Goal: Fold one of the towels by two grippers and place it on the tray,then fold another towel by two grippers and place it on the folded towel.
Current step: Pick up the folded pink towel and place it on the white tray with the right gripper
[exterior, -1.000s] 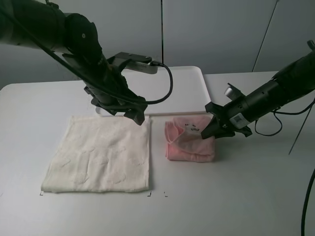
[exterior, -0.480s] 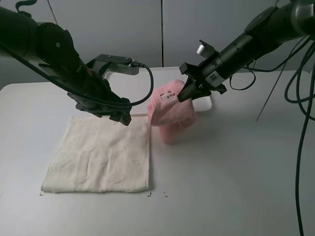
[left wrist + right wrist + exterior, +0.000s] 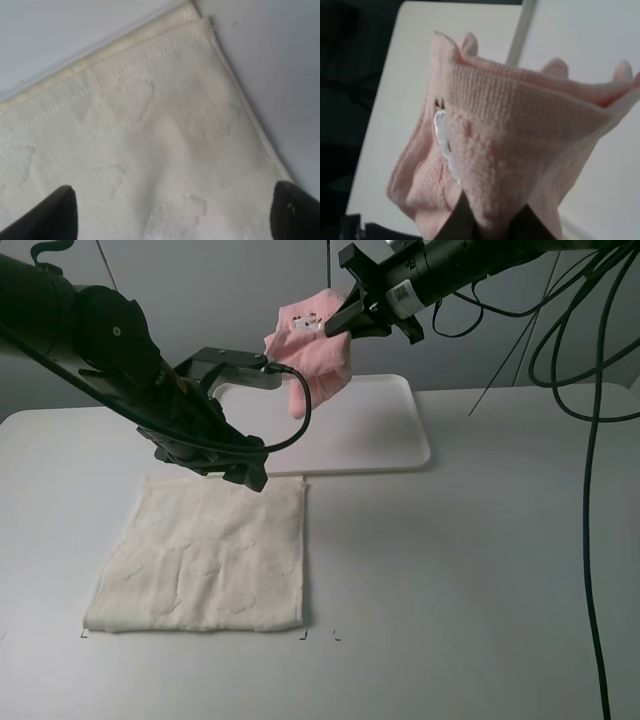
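Right claw is clamped shut on the pale pink towel, pinching it near the top of the bundle. The towel hangs bunched and folded in the air, well clear of the tabletop. From the high camera it sits over the far left part of the white tray, not touching it. The right wrist view shows thick pink layers squeezed between two dark fingers, plus a little white embroidered patch on the side of the cloth.

The tray has nothing on it, and it lies flat at the back of the tabletop.

The cream-white towel is spread out flat nearer the front and to the left, with its far right corner just beside the tray's front edge. Left claw is low over that towel's far edge with its jaws wide apart and nothing in them. In the left wrist view both fingertips frame part of the towel, short of its hemmed corner. Can't tell if they actually touch the cloth.
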`<state>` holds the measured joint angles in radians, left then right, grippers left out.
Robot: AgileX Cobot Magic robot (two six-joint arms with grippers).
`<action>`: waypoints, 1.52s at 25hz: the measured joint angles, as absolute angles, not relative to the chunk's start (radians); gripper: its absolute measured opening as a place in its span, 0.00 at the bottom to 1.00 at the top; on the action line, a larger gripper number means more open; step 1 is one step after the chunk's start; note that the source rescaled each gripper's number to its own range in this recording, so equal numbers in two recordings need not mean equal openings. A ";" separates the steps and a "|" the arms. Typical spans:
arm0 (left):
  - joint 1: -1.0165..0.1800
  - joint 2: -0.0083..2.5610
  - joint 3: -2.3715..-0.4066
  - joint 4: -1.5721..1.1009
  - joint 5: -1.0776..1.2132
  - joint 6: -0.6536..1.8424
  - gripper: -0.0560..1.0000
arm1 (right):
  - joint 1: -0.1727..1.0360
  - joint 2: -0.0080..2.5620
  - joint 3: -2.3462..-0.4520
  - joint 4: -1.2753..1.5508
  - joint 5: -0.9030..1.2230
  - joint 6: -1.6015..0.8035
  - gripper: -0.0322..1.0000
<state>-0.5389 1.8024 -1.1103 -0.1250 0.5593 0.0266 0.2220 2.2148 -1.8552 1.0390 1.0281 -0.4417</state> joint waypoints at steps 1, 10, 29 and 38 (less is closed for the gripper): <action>-0.539 1.802 -1.110 -0.125 0.558 0.027 0.98 | 0.227 2.236 -1.881 1.071 1.028 -0.445 0.09; -0.539 1.802 -1.110 -0.127 0.556 0.027 0.98 | 0.245 2.446 -2.008 1.198 1.005 -0.465 0.09; -0.539 1.802 -1.110 -0.133 0.567 0.027 0.98 | 0.245 2.559 -2.008 0.952 0.855 -0.478 1.00; -0.539 1.802 -1.110 -0.131 0.608 0.029 0.98 | 0.245 2.365 -2.008 0.564 0.847 -0.345 1.00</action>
<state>-0.5389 1.8024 -1.1103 -0.1313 0.6079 0.0286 0.2449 2.3651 -2.0084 0.5636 0.8474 -0.3454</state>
